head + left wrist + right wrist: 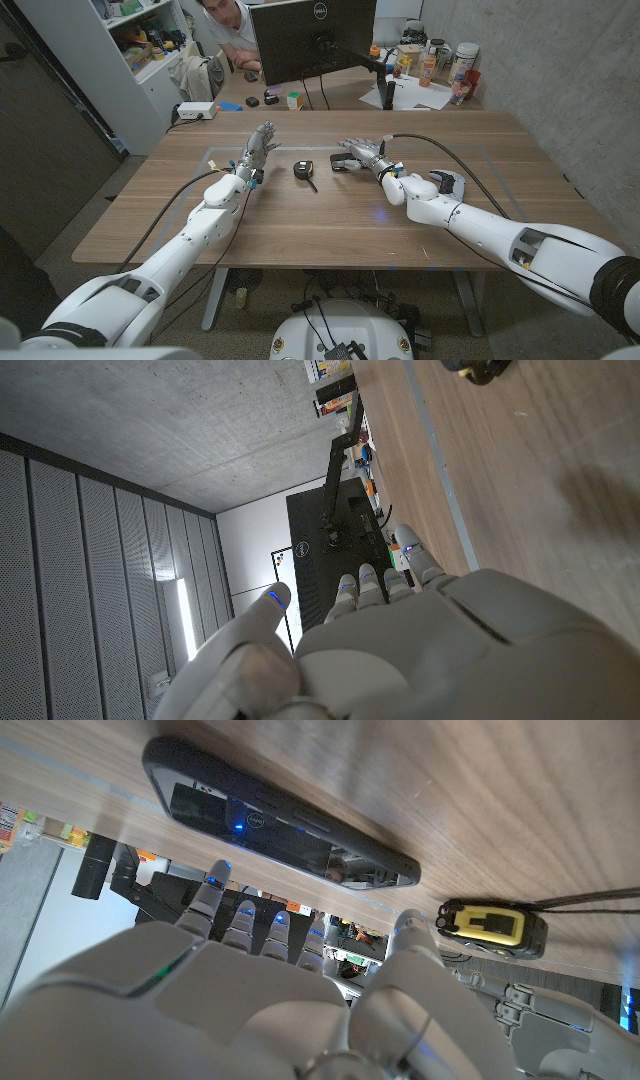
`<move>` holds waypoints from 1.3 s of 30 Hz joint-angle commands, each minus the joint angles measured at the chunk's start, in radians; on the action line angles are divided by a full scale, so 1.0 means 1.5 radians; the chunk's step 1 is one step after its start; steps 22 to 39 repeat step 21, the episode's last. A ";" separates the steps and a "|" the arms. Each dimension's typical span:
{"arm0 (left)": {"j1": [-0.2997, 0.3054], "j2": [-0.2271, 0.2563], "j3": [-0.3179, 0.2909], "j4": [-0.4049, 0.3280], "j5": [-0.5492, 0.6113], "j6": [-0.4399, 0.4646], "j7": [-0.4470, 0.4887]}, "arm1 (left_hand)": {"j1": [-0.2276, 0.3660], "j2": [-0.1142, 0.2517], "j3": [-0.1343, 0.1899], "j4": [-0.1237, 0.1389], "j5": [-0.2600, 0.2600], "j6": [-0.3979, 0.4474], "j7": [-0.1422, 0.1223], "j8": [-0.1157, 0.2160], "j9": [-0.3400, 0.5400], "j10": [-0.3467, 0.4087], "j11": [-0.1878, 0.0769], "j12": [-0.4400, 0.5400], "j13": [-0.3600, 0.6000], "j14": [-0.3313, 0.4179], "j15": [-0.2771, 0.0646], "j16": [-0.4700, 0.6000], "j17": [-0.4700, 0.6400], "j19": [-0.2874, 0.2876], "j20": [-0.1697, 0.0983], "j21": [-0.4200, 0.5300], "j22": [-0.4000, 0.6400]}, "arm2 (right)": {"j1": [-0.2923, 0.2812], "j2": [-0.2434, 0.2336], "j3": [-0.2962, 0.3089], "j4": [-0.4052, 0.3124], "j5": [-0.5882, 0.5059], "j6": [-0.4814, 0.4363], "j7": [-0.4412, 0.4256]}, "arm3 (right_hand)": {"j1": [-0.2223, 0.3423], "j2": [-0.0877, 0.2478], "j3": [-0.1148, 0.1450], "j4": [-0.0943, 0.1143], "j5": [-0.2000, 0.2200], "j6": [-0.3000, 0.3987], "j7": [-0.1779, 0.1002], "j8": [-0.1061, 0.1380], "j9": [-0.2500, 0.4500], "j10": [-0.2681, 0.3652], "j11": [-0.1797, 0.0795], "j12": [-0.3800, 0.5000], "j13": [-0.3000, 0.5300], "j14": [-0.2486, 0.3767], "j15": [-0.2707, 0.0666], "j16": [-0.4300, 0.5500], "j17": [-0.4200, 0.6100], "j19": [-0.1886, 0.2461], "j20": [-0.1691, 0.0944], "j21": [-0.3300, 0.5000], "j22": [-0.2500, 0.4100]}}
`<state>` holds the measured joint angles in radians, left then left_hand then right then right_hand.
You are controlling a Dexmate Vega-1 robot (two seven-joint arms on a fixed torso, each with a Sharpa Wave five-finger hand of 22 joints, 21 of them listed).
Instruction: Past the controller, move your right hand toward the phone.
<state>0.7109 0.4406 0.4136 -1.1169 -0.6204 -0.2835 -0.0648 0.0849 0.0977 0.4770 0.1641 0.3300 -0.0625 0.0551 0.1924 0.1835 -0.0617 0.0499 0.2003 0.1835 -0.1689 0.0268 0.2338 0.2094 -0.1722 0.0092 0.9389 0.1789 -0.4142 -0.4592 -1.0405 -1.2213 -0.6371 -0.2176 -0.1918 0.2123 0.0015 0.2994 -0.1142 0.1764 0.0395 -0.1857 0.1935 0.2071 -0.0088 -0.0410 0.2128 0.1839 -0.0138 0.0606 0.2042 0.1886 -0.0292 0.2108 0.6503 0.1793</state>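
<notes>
right hand (362, 153) hovers open over phone (275, 820), beside controller (304, 169).

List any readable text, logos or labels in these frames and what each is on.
"DELL": round logo on the back of the monitor, head view, just legible.
Round badge on the phone near the right hand: too blurred to read.
Labels on bottles and jars behind the monitor: too small to read.
Controller: no readable marking.
</notes>
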 commanded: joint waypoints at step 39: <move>-0.014 -0.008 0.001 0.024 -0.001 -0.007 -0.011 | 0.003 0.058 0.005 0.000 0.003 -0.002 0.000 0.002 0.003 -0.006 0.000 0.003 0.002 -0.010 0.000 0.003 0.001 -0.105 0.000 -0.002 0.003 | 0.015 0.011 -0.004 0.028 0.012 0.022 0.010 | -0.010 0.002 -0.006 0.001 0.002 0.004 0.005 0.004 0.002 0.007 0.002 0.004 0.003 0.003 0.004 0.003 0.000 0.004 0.003 -0.008 0.002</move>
